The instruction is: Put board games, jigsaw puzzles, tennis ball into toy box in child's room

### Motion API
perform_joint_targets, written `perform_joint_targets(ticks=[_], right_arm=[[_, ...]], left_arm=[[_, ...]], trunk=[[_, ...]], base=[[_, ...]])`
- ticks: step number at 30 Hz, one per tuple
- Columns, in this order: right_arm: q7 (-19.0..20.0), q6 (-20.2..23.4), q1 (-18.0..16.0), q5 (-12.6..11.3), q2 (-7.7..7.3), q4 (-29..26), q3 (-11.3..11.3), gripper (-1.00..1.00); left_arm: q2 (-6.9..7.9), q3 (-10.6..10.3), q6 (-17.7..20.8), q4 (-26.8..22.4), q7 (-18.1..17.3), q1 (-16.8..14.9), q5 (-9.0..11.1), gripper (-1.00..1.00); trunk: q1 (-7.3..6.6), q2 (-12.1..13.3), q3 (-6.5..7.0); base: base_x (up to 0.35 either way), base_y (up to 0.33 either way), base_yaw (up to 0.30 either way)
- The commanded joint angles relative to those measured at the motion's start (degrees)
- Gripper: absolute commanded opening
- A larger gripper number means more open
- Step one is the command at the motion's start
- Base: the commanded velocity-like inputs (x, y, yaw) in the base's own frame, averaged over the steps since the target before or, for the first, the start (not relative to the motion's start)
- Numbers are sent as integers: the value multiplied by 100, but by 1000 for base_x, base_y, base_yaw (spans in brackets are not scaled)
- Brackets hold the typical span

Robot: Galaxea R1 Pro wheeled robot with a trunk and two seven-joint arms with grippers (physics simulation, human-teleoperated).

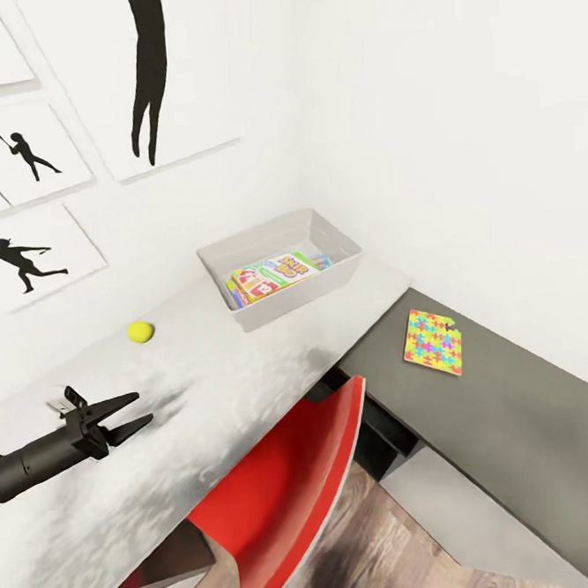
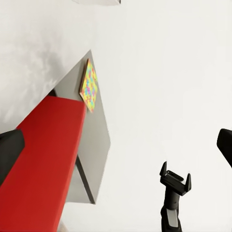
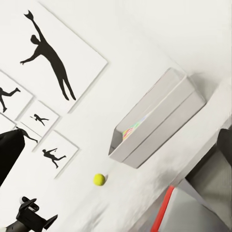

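Table (image 1: 97, 486): mottled grey-white top, matt, stone-like. Toy box (image 1: 343, 237) on it: smooth pale grey plastic look. Tennis ball (image 1: 140, 332): fuzzy yellow. Chair (image 1: 284, 498) beside table: glossy red shell. Floor (image 1: 386, 561) beneath: wood planks.

Legible here: large letters on the top game box, roughly "SKIP BO".
The game boxes (image 1: 270, 276) inside the toy box (image 1: 335, 234) carry busy print, the rest too small and blurred to read.
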Motion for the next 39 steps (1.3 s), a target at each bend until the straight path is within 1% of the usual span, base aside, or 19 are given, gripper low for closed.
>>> perform_joint_targets(ticks=[1,5,9,13,17,29,39], right_arm=[[17,60,-6,1,0,0,-3,100],[11,60,-6,10,0,1,-3,100],[9,56,-6,17,3,-1,-3,100],[1,-18,-6,50,7,7,-3,100],[-4,-65,-6,70,8,12,2,100],[8,-63,-6,74,8,5,-3,100],[8,-63,-6,71,10,6,-3,100]], left_arm=[[2,7,25,1,-30,-2,-22,100],[6,70,36,1,-30,-2,-18,100],[14,103,45,1,-31,-2,-14,100],[124,98,45,1,-31,-2,-7,100],[161,86,45,0,-31,-2,-4,100],[165,83,45,1,-38,-2,-4,100],[166,83,45,1,-39,-2,-4,100]], trunk=[[3,-9,-1],[-85,152,98],[-85,152,125],[-85,152,134],[-85,152,135],[-85,152,136],[-85,152,171]], base=[[0,0,-219],[0,0,-219],[0,0,-214],[0,0,-78],[0,0,-14],[0,0,0],[0,0,0]])
